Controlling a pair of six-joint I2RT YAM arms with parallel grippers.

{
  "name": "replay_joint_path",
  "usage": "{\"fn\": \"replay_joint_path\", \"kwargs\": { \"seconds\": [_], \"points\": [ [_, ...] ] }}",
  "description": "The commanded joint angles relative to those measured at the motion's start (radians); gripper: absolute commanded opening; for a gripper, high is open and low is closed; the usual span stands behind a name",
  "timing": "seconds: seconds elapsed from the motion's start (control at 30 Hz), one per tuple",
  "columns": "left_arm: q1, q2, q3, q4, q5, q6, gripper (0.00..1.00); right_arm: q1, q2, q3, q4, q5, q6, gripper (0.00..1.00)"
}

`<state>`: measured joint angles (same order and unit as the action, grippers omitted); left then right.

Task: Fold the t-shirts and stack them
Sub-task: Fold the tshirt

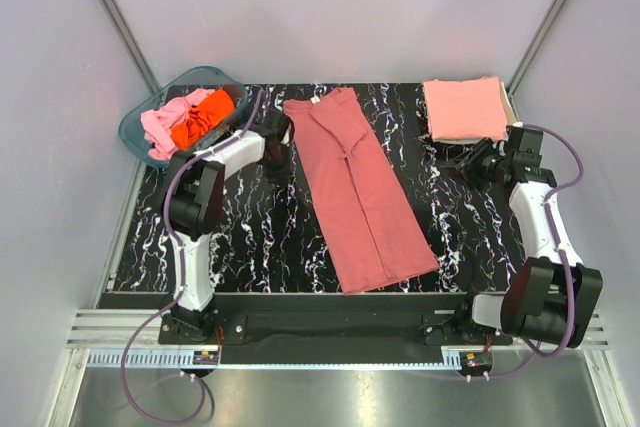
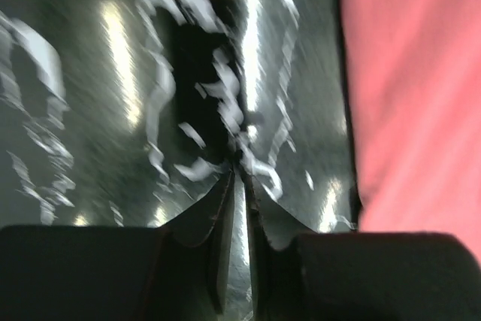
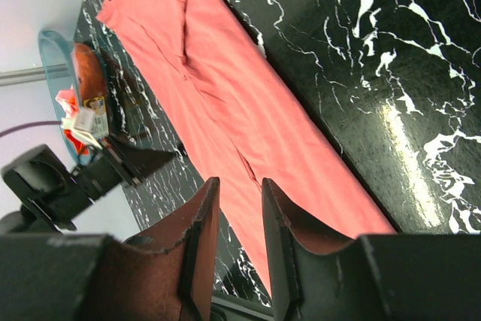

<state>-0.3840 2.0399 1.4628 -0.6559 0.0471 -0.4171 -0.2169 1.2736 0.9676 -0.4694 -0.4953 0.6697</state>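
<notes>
A dusty brick-red t-shirt (image 1: 360, 192) lies flat in the middle of the table, folded lengthwise into a long strip with its white neck label at the far end. It also shows in the right wrist view (image 3: 225, 103) and the left wrist view (image 2: 413, 88). A folded salmon-pink t-shirt (image 1: 465, 109) lies at the back right. Pink (image 1: 160, 127) and bright orange (image 1: 205, 115) t-shirts are bunched in the tub. My left gripper (image 1: 280, 152) (image 2: 239, 174) is shut and empty, over bare table beside the red shirt's left edge. My right gripper (image 1: 457, 159) (image 3: 239, 180) is slightly open and empty, just in front of the folded pink shirt.
A translucent teal plastic tub (image 1: 135, 132) stands at the back left corner. The table (image 1: 250, 237) is black marble-patterned with white walls behind and at both sides. A metal rail runs along the near edge by the arm bases.
</notes>
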Motion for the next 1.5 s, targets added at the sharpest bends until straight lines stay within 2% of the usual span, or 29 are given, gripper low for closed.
{"fn": "replay_joint_path", "kwargs": {
  "seconds": [0.0,0.13,0.27,0.5,0.83,0.93,1.1,1.17,1.2,1.3,1.4,1.47],
  "points": [
    [0.028,0.054,0.099,-0.06,-0.05,0.06,0.17,-0.001,0.015,-0.003,0.014,-0.003,-0.018,0.36],
    [-0.015,-0.026,0.146,-0.057,0.094,0.048,0.17,-0.001,0.023,-0.021,0.02,0.008,-0.021,0.36],
    [-0.149,-0.078,0.13,-0.007,0.204,0.006,0.17,-0.001,0.044,-0.023,0.037,-0.005,-0.019,0.36],
    [-0.254,-0.002,0.074,0.055,0.227,-0.074,0.14,-0.001,0.058,-0.009,0.043,-0.009,-0.021,0.36],
    [-0.214,0.049,-0.016,-0.004,0.062,-0.038,0.13,-0.001,0.076,-0.023,0.044,-0.003,-0.025,0.36],
    [-0.173,0.04,-0.044,-0.017,-0.013,-0.011,0.14,-0.001,0.081,-0.033,0.043,0.014,-0.024,0.35],
    [-0.073,0.049,-0.032,-0.028,-0.03,0.026,0.14,0.045,0.099,-0.058,0.041,0.057,-0.019,0.34],
    [-0.047,0.039,0.007,-0.045,-0.012,0.041,0.14,0.083,0.122,-0.059,0.034,0.049,-0.018,0.33],
    [-0.046,0.013,0.019,-0.047,-0.003,0.053,0.15,0.14,0.139,-0.059,0.025,0.058,-0.016,0.31],
    [-0.053,-0.062,0.053,-0.059,0.049,0.063,0.17,0.255,0.151,-0.07,0.014,0.11,-0.006,0.2],
    [-0.081,-0.179,0.016,-0.077,0.118,0.06,0.17,0.4,0.156,-0.116,0.009,0.142,0.019,0.01],
    [-0.116,-0.249,-0.08,-0.077,0.149,0.04,0.17,0.451,0.153,-0.136,0.006,0.156,0.03,0.0]
  ]
}}
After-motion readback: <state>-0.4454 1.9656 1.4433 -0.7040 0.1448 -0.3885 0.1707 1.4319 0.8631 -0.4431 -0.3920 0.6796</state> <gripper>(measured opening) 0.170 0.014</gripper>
